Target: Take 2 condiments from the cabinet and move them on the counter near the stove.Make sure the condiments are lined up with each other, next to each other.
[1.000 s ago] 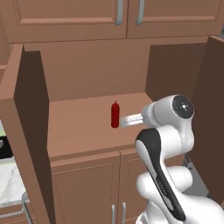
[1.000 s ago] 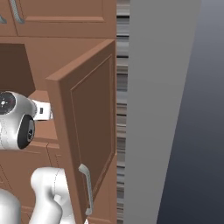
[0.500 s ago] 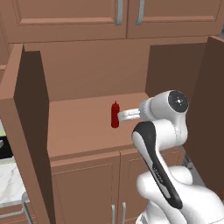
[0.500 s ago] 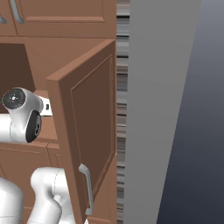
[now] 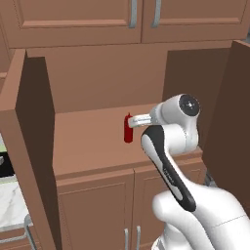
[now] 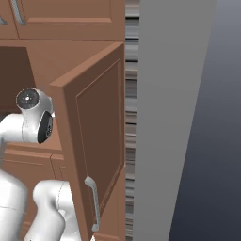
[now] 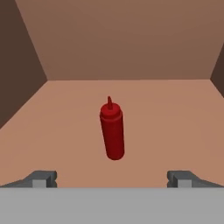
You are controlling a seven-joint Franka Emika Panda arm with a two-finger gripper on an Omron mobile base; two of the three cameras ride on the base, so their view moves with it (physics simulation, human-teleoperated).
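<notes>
- Nearest, the gripper (image 7: 112,177) stands spread as wide as it goes, holding nothing; two fingertips (image 7: 43,178) show, one on each side.
- Just ahead, one red squeeze bottle (image 7: 112,132) stands upright on the cabinet shelf (image 7: 175,122), centred between the jaws and apart from them.
- Risk: the bottle is slim and tall, so a fingertip that nudges it off-centre on the way in could tip it.
- Farther out, two open cabinet doors (image 5: 28,141) flank the compartment; a wide swing could strike one.
- I count no brown bottle here.
</notes>
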